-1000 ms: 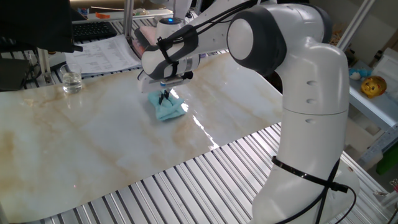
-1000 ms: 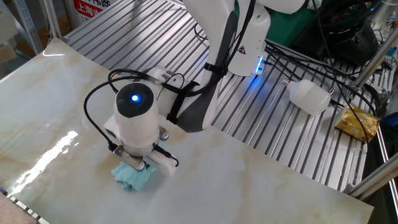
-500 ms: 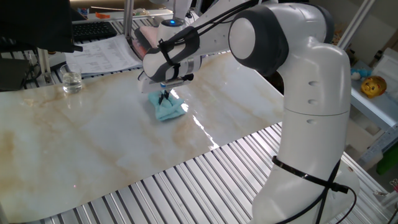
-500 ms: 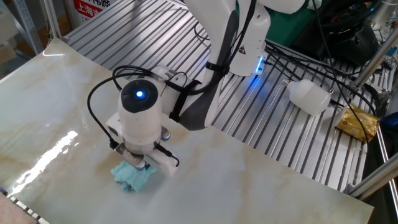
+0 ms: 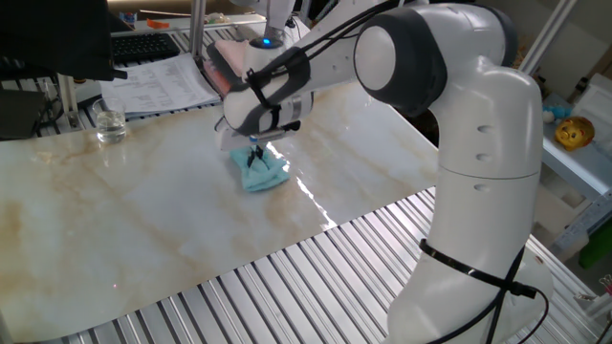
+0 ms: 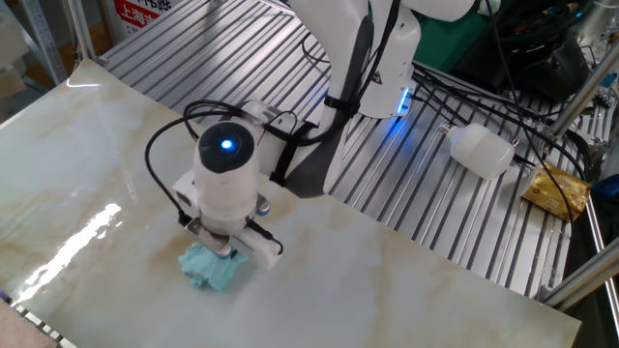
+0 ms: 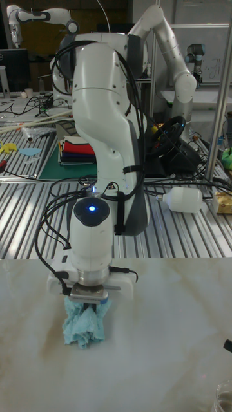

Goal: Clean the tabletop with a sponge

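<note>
One sponge (image 5: 261, 170) (image 6: 213, 266) (image 7: 84, 322), one claw (image 5: 255, 151) (image 6: 224, 253) (image 7: 88, 301), one glass (image 5: 110, 125). Sponge: pale teal, crumpled, ragged, no clear long axis; lying on cream marble-look worktop (image 5: 134, 220) (image 6: 387, 280) (image 7: 167, 335) toward its far side. Claw pointing straight down, clenched on sponge top, bunching it up.

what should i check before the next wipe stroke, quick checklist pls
1. Pincer shut on the sponge: ok.
2. Sponge touching the tabletop: ok, it looks in contact in the tall fixed view.
3. Brown streaks on the tabletop: ok, they are its marble pattern.
4. Glass near the far edge, apart from the sponge: ok.
5. Sponge wet enough: cannot tell.
</note>
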Controlling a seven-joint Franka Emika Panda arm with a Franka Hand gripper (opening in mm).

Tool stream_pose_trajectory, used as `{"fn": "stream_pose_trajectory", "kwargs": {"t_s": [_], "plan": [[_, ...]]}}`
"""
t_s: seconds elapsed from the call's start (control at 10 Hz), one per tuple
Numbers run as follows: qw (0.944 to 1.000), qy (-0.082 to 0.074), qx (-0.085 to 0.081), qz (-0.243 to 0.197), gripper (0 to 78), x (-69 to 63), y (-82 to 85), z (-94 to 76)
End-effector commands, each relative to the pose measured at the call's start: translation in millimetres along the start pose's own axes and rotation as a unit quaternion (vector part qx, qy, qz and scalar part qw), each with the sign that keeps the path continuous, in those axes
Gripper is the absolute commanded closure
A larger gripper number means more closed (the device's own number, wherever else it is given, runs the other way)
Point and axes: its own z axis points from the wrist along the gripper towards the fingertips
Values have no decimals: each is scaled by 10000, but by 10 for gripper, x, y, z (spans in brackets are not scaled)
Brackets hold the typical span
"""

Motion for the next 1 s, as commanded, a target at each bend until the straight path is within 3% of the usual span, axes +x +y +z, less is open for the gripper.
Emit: {"fn": "stream_pose_trajectory", "kwargs": {"t_s": [0.1,0.2,0.4,0.6,0.7,1.0], "plan": [[10000,70,18,-59,763,146,-221,-64],[9999,96,33,-137,763,256,-372,-95],[9999,94,-8,-94,763,409,-427,-38],[10000,43,-30,17,763,548,-291,67],[9999,77,-95,98,763,601,-125,85],[9992,43,-150,369,763,603,314,66]]}}
